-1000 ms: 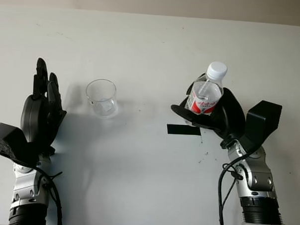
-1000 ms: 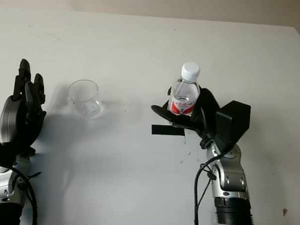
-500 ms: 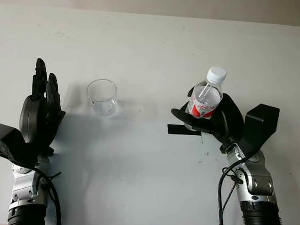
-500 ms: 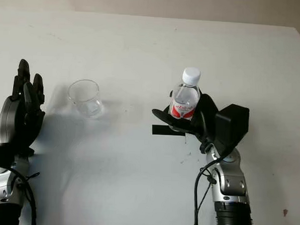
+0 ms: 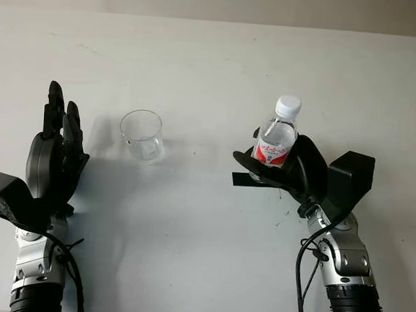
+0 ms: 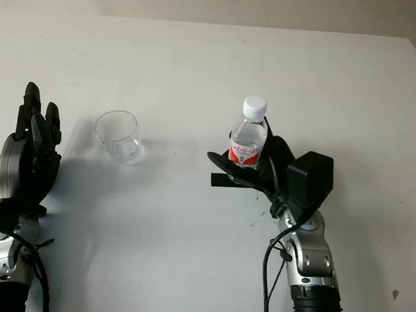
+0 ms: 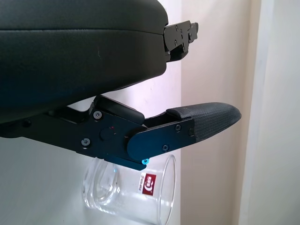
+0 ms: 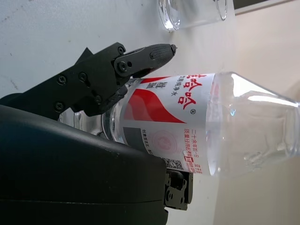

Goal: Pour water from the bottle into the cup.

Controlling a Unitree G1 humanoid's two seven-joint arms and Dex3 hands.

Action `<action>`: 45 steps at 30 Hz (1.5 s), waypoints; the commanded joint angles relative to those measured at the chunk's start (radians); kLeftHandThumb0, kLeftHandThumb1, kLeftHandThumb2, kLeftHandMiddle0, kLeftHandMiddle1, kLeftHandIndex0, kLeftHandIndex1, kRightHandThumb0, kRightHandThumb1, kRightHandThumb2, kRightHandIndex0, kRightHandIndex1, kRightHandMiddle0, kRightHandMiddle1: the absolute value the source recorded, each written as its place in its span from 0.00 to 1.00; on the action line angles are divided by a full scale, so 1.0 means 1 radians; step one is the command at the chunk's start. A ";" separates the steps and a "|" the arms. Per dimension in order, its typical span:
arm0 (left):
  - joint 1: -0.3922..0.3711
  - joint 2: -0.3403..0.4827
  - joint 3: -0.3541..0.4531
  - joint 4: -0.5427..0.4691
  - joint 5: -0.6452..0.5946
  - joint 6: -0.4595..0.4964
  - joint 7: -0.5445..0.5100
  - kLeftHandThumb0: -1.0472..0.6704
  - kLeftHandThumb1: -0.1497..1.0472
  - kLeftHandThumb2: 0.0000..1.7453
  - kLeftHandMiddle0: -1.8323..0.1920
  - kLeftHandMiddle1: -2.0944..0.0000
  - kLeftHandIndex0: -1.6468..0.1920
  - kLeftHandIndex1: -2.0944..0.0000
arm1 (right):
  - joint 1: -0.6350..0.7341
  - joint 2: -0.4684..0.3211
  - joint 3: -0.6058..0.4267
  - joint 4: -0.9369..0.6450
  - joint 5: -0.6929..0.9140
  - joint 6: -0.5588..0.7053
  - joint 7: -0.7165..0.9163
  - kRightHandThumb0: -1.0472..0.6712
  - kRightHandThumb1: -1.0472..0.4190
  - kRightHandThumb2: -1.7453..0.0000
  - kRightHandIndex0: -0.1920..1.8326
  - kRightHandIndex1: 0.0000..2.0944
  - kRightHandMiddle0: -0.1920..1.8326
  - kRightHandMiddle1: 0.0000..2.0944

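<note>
The right hand (image 5: 290, 175) is wrapped round the bottle (image 5: 276, 139), upright with its white cap on. The cup (image 5: 141, 134) sits well to its left on the table (image 5: 212, 59), beside the open left hand (image 5: 52, 159). Set the bottle down on the black mark and let go.

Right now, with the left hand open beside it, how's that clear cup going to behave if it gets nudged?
The cup looks thin, clear and empty, so probably light: a nudge from the open left hand would likely slide it on the smooth white table. It is taller than its narrow base, so a push near the rim may tip it. Its glass walls won't flex if squeezed.
</note>
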 commanded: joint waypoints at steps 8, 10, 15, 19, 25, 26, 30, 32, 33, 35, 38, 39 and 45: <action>-0.002 0.011 0.002 0.001 0.001 -0.006 -0.007 0.16 1.00 0.38 0.99 0.98 1.00 1.00 | 0.032 0.003 -0.007 0.000 0.021 -0.036 0.024 0.34 0.00 0.91 0.15 0.57 0.06 0.63; -0.001 0.012 0.001 0.000 0.005 -0.005 -0.005 0.16 1.00 0.38 0.99 0.98 1.00 1.00 | 0.040 0.002 -0.007 0.001 0.020 -0.045 0.027 0.33 0.00 0.92 0.18 0.40 0.08 0.54; 0.001 0.012 0.001 -0.006 0.010 -0.003 0.002 0.16 1.00 0.38 0.99 0.97 1.00 1.00 | 0.056 -0.007 -0.007 0.021 0.017 -0.095 0.049 0.26 0.01 0.97 0.16 0.05 0.09 0.20; 0.002 0.013 0.001 -0.007 0.010 -0.002 0.002 0.16 1.00 0.38 0.99 0.97 1.00 1.00 | 0.065 -0.017 -0.009 0.039 0.014 -0.142 0.070 0.25 0.02 0.97 0.08 0.01 0.06 0.08; -0.006 0.014 0.001 0.000 0.005 0.003 -0.002 0.16 1.00 0.38 0.99 0.97 1.00 1.00 | 0.066 -0.025 -0.018 0.075 0.032 -0.205 0.110 0.20 0.06 0.98 0.01 0.00 0.02 0.03; -0.008 0.015 0.001 0.003 0.004 0.002 -0.004 0.16 1.00 0.38 0.99 0.97 1.00 1.00 | 0.065 -0.027 -0.018 0.086 0.029 -0.226 0.116 0.19 0.06 0.98 0.01 0.00 0.01 0.03; -0.012 0.017 0.001 0.010 0.005 -0.001 -0.011 0.16 1.00 0.38 1.00 0.98 1.00 1.00 | 0.063 -0.042 -0.017 0.132 -0.010 -0.338 0.116 0.12 0.06 0.97 0.00 0.00 0.00 0.00; -0.014 0.018 0.000 0.013 0.005 -0.002 -0.015 0.16 1.00 0.39 1.00 0.98 1.00 1.00 | 0.064 -0.044 -0.022 0.151 -0.026 -0.390 0.101 0.09 0.05 0.97 0.00 0.00 0.00 0.00; -0.016 0.018 0.000 0.016 0.007 -0.004 -0.015 0.16 1.00 0.39 1.00 0.98 1.00 1.00 | 0.063 -0.043 -0.024 0.160 -0.028 -0.409 0.096 0.09 0.05 0.97 0.00 0.00 0.00 0.00; -0.021 0.017 0.000 0.022 0.010 -0.005 -0.011 0.16 1.00 0.39 0.99 0.97 1.00 1.00 | 0.059 -0.040 -0.030 0.179 -0.026 -0.442 0.089 0.08 0.05 0.97 0.00 0.00 0.00 0.00; -0.025 0.015 -0.002 0.020 0.015 -0.005 -0.003 0.15 1.00 0.39 0.99 0.97 1.00 1.00 | 0.054 -0.031 -0.039 0.197 -0.023 -0.476 0.065 0.07 0.04 0.97 0.00 0.00 0.00 0.00; -0.026 0.015 -0.002 0.021 0.016 -0.005 -0.003 0.15 1.00 0.39 0.99 0.97 1.00 1.00 | 0.052 -0.029 -0.042 0.201 -0.022 -0.483 0.058 0.07 0.04 0.97 0.00 0.00 0.00 0.00; -0.030 0.015 -0.003 0.029 0.014 -0.009 -0.008 0.15 1.00 0.39 0.99 0.98 1.00 1.00 | 0.045 -0.041 -0.049 0.193 -0.010 -0.497 0.057 0.08 0.04 0.97 0.00 0.00 0.00 0.00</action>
